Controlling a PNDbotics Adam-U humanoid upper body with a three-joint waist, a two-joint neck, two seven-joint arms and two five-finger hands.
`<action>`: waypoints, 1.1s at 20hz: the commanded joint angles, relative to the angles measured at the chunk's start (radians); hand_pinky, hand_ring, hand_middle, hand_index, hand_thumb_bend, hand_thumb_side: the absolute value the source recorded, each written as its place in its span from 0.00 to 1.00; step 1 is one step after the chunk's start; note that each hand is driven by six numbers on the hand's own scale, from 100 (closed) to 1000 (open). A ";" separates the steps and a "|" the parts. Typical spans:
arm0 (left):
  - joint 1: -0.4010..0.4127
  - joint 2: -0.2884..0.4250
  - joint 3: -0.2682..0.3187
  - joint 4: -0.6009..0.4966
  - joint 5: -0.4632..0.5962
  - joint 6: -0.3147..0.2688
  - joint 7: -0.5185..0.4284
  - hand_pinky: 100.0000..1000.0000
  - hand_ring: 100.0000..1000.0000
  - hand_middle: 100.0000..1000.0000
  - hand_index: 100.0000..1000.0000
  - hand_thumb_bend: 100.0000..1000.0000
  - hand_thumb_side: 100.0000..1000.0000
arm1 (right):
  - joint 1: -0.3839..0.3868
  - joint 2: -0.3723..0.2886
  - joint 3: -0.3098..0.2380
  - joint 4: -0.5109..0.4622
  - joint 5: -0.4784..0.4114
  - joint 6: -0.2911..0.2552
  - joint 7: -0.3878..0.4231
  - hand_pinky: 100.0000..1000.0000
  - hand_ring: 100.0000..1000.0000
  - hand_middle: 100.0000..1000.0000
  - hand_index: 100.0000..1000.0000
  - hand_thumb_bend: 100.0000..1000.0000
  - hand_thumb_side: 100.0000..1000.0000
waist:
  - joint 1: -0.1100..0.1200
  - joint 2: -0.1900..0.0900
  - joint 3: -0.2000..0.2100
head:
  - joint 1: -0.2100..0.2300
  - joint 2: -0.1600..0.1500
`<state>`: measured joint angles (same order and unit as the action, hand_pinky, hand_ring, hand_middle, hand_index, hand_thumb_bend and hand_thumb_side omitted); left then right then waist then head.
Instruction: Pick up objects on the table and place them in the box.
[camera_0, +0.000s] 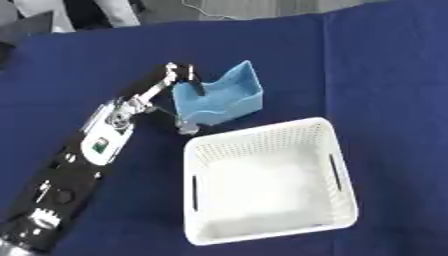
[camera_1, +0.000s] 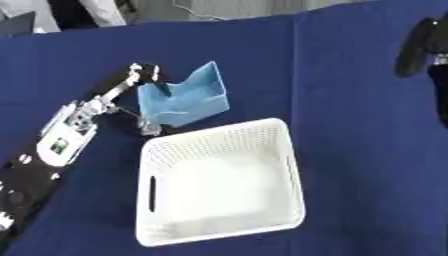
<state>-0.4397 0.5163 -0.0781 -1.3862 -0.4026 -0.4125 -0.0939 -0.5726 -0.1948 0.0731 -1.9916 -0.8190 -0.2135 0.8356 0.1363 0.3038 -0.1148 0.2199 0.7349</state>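
Observation:
A light blue open container (camera_0: 223, 97) with one tall pointed side lies on the dark blue cloth, just beyond the white perforated basket (camera_0: 337, 145). My left hand (camera_0: 175, 77) reaches in from the lower left and sits at the container's left wall. Dark fingers (camera_0: 198, 86) hook over its rim into the inside, and a silver tip (camera_0: 186, 127) shows at its lower left corner. The basket looks to hold nothing. In the right eye view a dark part of my right arm or hand (camera_1: 418, 47) hangs at the upper right edge, far from the container.
The dark blue cloth (camera_0: 385, 65) covers the whole table. The basket's far left corner lies close to the container's front edge. People's legs show beyond the table's far edge at the top left.

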 joint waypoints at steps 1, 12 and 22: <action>-0.007 0.013 -0.003 -0.019 0.007 0.012 0.025 0.00 0.27 0.29 0.35 0.21 0.17 | -0.012 0.004 -0.002 -0.008 0.001 0.005 0.000 0.57 0.67 0.78 0.78 0.00 0.66 | -0.002 -0.013 0.004 | -0.006 0.006; -0.005 0.020 0.011 -0.050 0.002 0.011 0.100 0.00 0.00 0.00 0.06 0.23 0.00 | -0.007 0.009 -0.003 -0.008 0.003 0.013 -0.004 0.56 0.67 0.78 0.77 0.00 0.66 | -0.004 -0.018 0.013 | -0.005 0.010; 0.016 0.093 0.134 -0.207 0.012 0.037 0.225 0.00 0.00 0.00 0.08 0.25 0.00 | -0.003 0.002 -0.004 -0.008 -0.002 0.004 -0.007 0.56 0.67 0.78 0.77 0.00 0.65 | -0.013 -0.035 0.028 | -0.016 0.000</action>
<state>-0.4174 0.5614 0.0263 -1.5499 -0.3983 -0.3814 0.1104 -0.5713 -0.1866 0.0729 -1.9916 -0.8185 -0.2052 0.8291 0.1265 0.2926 -0.0883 0.2139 0.7424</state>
